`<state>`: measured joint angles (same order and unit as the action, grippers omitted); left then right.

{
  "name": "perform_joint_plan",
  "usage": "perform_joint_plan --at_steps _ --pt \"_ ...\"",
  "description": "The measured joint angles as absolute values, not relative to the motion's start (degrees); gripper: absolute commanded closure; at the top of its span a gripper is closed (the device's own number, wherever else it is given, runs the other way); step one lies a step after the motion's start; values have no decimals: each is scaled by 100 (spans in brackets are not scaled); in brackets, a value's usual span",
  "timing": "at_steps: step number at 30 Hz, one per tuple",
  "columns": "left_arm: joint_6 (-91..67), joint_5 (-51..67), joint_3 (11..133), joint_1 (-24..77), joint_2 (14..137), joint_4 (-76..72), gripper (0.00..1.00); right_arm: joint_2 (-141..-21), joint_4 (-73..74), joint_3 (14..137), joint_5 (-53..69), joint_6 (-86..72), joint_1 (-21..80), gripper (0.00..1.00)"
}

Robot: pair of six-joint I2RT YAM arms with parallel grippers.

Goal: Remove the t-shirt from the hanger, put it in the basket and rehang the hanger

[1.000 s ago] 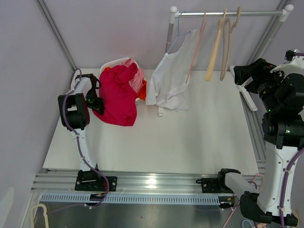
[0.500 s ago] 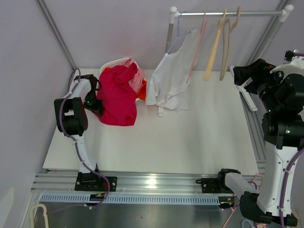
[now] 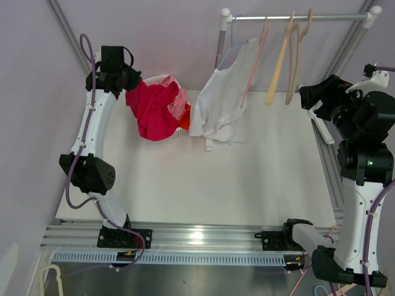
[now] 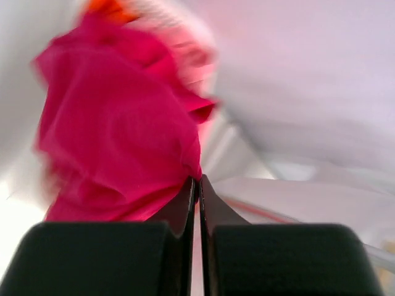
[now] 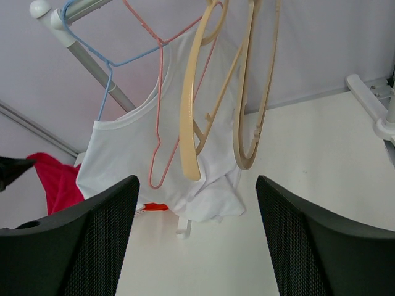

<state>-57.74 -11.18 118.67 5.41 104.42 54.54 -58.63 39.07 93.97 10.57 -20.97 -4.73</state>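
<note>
- Standing stretched up and back from a low elbow, the left arm carries the left gripper [image 4: 197,188] high at the far left corner.
- Its jaws are pressed together on a fold of the red t-shirt [image 3: 151,108]. The shirt droops below and ahead of them, over the white laundry basket [image 3: 159,78].
- The right arm stands upright with its wrist bent, so the right gripper [image 5: 197,182] faces the rail [image 3: 296,17]. Its jaws are spread wide with nothing between them.
- The white t-shirt [image 5: 120,160] is straight ahead of the right jaws and well apart from them. As far as shows, it hangs from the blue wire hanger [image 5: 136,54].
- There are four hangers on the one rail.
  - The blue one is ahead and left of the right jaws.
  - A pink wire hanger [image 5: 160,92] lies across the white shirt's front.
  - Two bare beige hangers [image 5: 188,123] hang dead ahead of the right jaws.
- There are two arms, one basket and two t-shirts, with some pink and orange cloth in the basket below the left jaws.
</note>
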Motion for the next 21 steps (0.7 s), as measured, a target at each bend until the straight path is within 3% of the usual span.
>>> perform_joint_plan --at_steps 3,7,10,16,21 --pt "-5443 -395 12138 548 10591 4368 99 -5902 3900 9386 1063 -2097 -473 20" --pt "-5247 305 13395 567 11609 3503 99 -5942 3872 9386 1063 -2095 -473 20" --pt "-5249 650 13491 578 12186 3039 100 -5948 3868 9384 1063 -2097 -473 19" --pt "-5404 642 13517 578 13635 3704 99 -5946 3778 9312 1127 -2121 -473 20" --pt "-5498 427 13019 576 14136 4521 100 -5946 3756 9201 1170 -2141 -473 19"
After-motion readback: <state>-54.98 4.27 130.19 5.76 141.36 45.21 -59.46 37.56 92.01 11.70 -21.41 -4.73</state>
